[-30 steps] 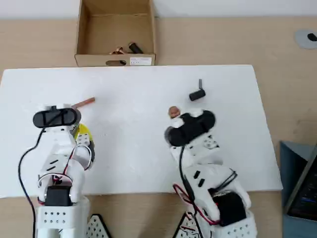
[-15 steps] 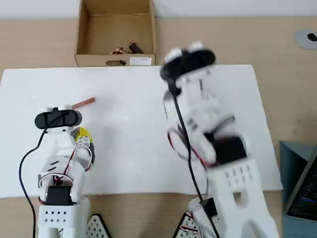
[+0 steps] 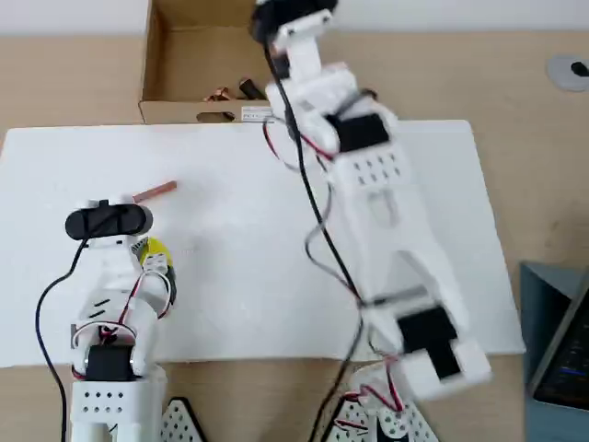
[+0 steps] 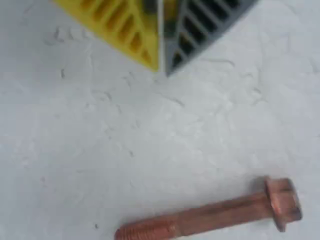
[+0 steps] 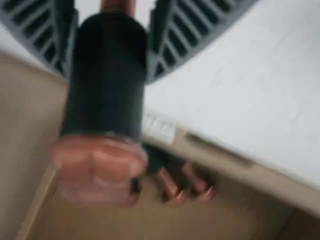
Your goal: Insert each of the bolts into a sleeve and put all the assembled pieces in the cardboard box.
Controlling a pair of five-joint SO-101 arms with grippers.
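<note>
Worktop of pale wood carries a white mat, and beyond the mat's far edge stands the cardboard box, its far wall cut off by the edge of the high view. The right arm stretches across the mat, so that the right tool hangs above the near right corner of the box. Its grey fingers are clamped on a black sleeve, one on each side. A copper bolt head sits against the sleeve's lower end. The head is blurred, and the shank is hidden inside the sleeve except for a copper stub between the fingers. From above, the wrist covers both the fingers and the piece they grip.

Below the right tool, on the box floor, lie assembled pieces, copper ends and dark sleeves close together; how many cannot be made out.

The left tool is low over the mat, its yellow and grey fingers closed tip to tip with nothing between them. Just ahead of its tips, apart from them, a loose bolt lies flat on the mat, with its threaded end partly cut off in the wrist view.
</note>
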